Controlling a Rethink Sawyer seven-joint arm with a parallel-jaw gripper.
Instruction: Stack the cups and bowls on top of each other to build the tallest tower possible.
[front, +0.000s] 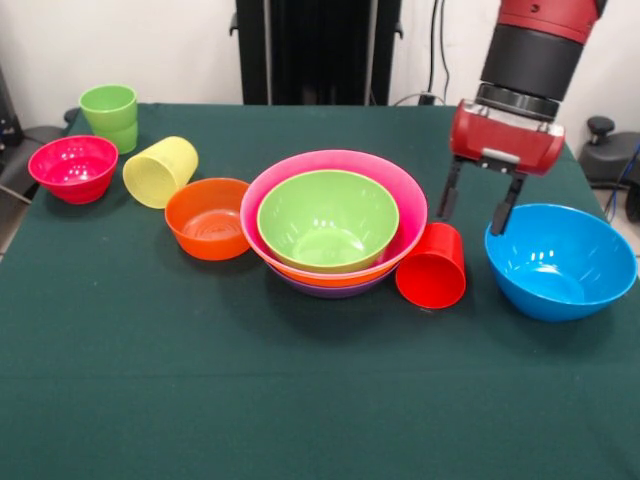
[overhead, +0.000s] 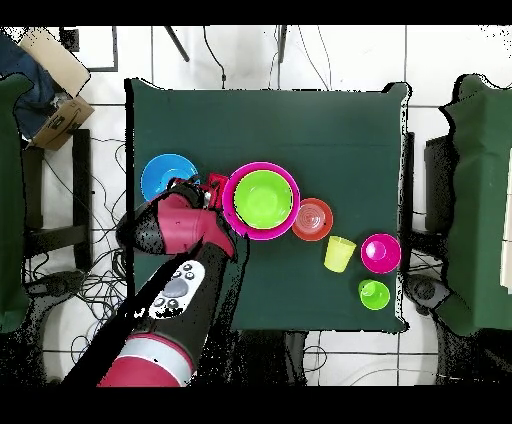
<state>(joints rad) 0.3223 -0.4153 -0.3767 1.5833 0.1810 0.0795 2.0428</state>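
My gripper (front: 470, 222) is open and empty. It hangs just behind the red cup (front: 432, 265), which lies on its side, and left of the blue bowl (front: 560, 260). The tower (front: 335, 262) stands mid-table: purple, orange and pink rims, with the lime-green bowl (front: 328, 218) innermost. To its left are the small red-orange bowl (front: 208, 218), the pale yellow cup (front: 160, 171) on its side, the magenta bowl (front: 74, 168) and the upright green cup (front: 110, 117). In the overhead view my arm (overhead: 180, 260) covers the gripper between the blue bowl (overhead: 160, 177) and the tower (overhead: 262, 200).
The dark green table (front: 300, 400) ends near the blue bowl on the right and the magenta bowl on the left. The black pedestal (front: 318, 50) stands behind it. Chairs (overhead: 60, 190) and cables flank the table, and a cardboard box (overhead: 60, 115) sits on the floor.
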